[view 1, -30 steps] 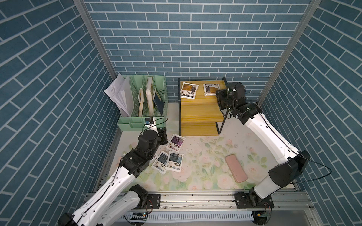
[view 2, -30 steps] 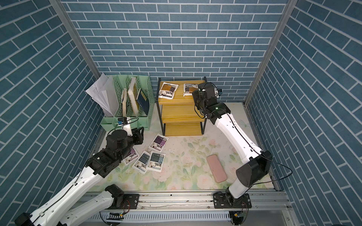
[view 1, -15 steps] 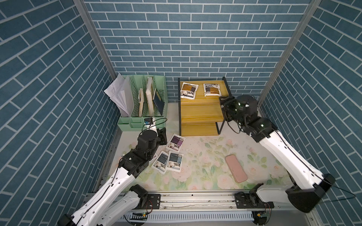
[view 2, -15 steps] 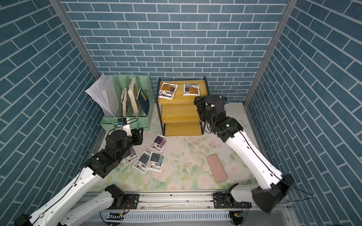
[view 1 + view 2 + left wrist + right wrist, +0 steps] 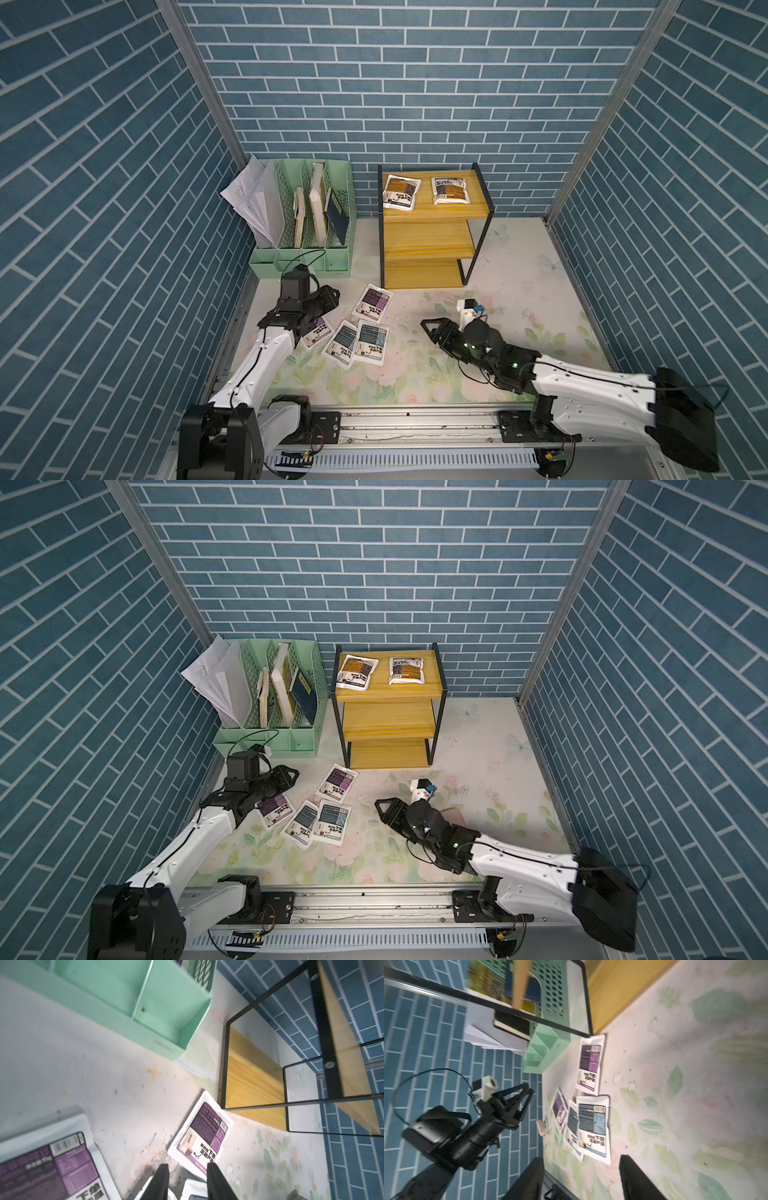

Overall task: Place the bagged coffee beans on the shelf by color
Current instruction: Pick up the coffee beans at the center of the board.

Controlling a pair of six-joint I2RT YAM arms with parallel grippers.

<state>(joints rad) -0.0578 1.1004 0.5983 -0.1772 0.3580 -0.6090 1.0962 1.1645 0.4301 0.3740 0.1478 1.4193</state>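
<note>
In both top views the three-tier stepped shelf of yellow wooden boards in a thin black metal frame (image 5: 428, 239) stands at 12 o'clock on the floral mat (image 5: 519, 291). A mint green plastic file organizer (image 5: 307, 257) is at its 9 o'clock.

On the top board lie a flat white pouch with an orange-brown label (image 5: 400, 191) and a second orange-brown pouch (image 5: 450, 190), side by side. The lower two boards are bare.

The other four bags lie on the mat at the shelf's 7 o'clock:
- A purple-labelled white pouch (image 5: 372, 302) lies just beside the shelf's foot.
- A second purple pouch (image 5: 318, 330) is partly hidden under the left arm.
- A blue-grey-labelled white pouch (image 5: 343, 344) and a second blue-grey pouch (image 5: 372, 343) lie with their edges overlapping.

The left gripper (image 5: 332, 296) hangs at 9 o'clock of the purple-labelled white pouch. Its fingers (image 5: 163, 1180) are narrowly parted with nothing between them.

The right gripper (image 5: 430, 326) sits at 3 o'clock of the blue-grey pair, apart from them. Its fingers (image 5: 633, 1176) are spread wide and empty.
</note>
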